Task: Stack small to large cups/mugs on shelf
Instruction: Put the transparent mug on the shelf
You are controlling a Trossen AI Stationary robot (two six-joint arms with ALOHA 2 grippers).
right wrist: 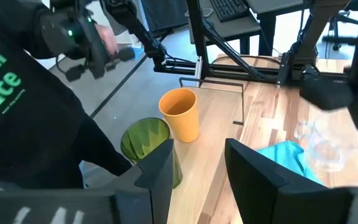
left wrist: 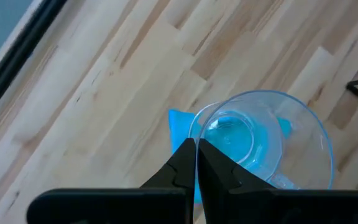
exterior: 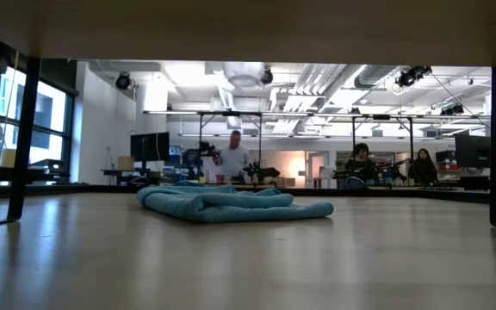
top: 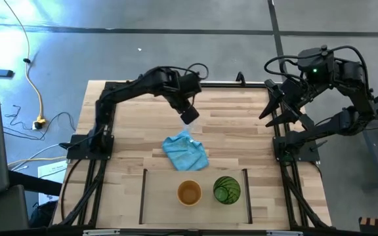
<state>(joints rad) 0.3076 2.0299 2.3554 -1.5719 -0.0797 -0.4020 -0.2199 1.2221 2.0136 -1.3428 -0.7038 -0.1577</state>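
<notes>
Closest in the left wrist view, the left jaws [left wrist: 196, 163] were clenched on the rim of the small clear glass [left wrist: 260, 140], one finger inside it and one outside. That glass [top: 189, 116] hung clear of the worktop [top: 130, 118], directly above the light-blue cloth [top: 186, 152], whose blue showed through its base. Beyond the held glass, toward the worktop's near edge, the orange cup [top: 189, 193] and the green tumbler [top: 227, 190] stood upright just beside each other, inside the shelf [top: 156, 196] area marked by thin dark lines. Well away from the left jaws, the right jaws [top: 275, 108] hung released and empty at the worktop's right edge, fingers [right wrist: 160, 168] spread apart. In the right wrist view a person's dark sleeve [right wrist: 36, 124] showed beyond the tumbler and orange cup.
</notes>
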